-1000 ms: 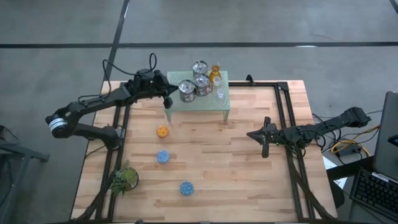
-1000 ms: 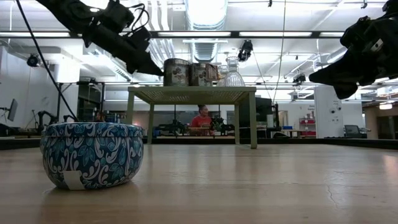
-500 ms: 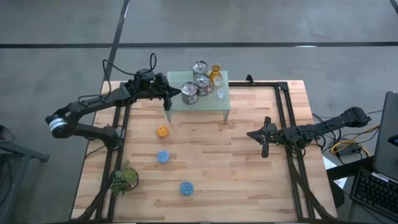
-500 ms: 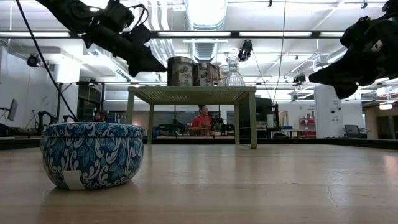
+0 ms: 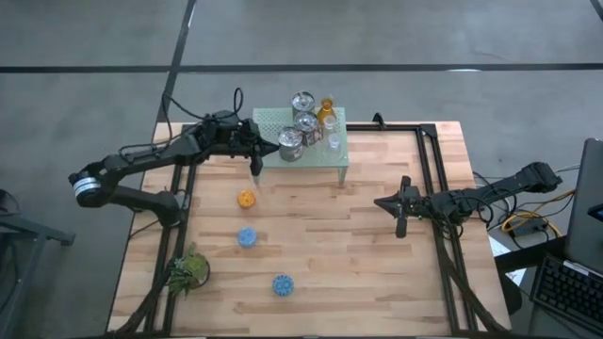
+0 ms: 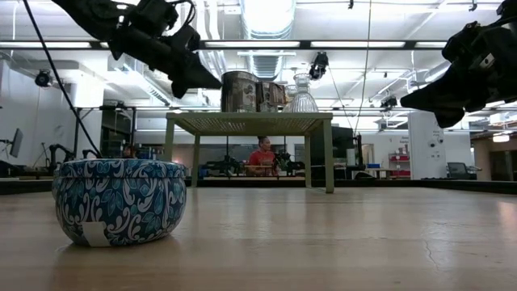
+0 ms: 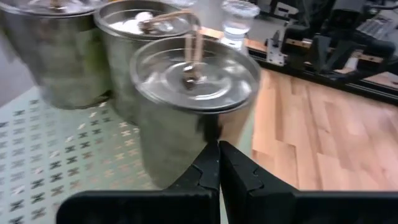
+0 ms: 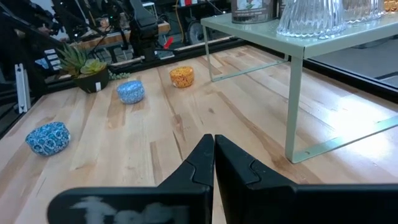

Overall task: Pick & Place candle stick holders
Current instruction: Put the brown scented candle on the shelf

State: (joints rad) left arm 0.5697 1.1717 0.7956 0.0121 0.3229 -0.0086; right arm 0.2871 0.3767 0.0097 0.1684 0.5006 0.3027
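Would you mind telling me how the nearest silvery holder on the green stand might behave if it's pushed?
The silvery holder looks rigid and smooth-sided, so it would probably slide rather than tip. It stands near the mesh stand edge, so it might fall off.

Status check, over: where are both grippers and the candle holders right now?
Left gripper shut, nosed against nearest silver holder on green stand. Right gripper shut, idle over table. Orange holder, two blue holders on table.
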